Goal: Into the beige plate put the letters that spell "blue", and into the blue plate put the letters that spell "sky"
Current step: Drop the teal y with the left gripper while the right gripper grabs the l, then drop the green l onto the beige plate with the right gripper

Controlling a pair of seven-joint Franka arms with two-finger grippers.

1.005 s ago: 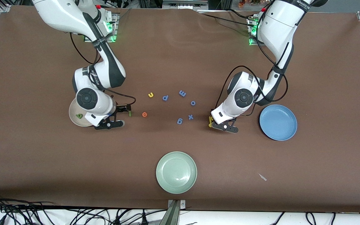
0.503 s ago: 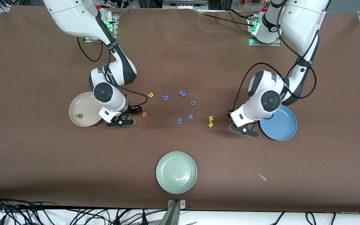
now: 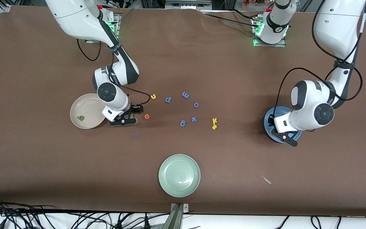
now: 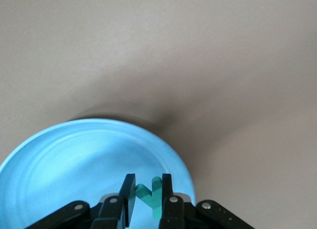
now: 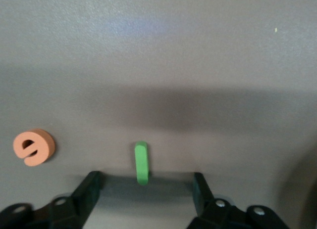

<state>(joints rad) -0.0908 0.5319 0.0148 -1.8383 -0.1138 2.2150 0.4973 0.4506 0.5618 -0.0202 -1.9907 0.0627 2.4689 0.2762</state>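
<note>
Teal foam in the jaws: the "y" [image 4: 150, 195] is pinched between the left gripper [image 4: 147, 199]'s fingers, hanging over the blue plate [image 3: 269, 119], not yet dropped. That plate shows nothing else in it, so "sky" has none home. The yellow "k" [image 3: 214, 120] and yellow "s" [image 3: 213, 127] lie touching on the mat, between the blue letters [image 3: 183, 109] and the blue plate.

"Blue" is one up: the dark green "b" [image 3: 80, 118] lies in the beige plate [image 3: 87, 100]. The right gripper [image 5: 143, 187], fingers wide apart, straddles the thin green "l" [image 5: 141, 162] just beside that plate. Orange "e" [image 3: 146, 116] and yellow "u" [image 3: 153, 96] wait on the mat.
</note>
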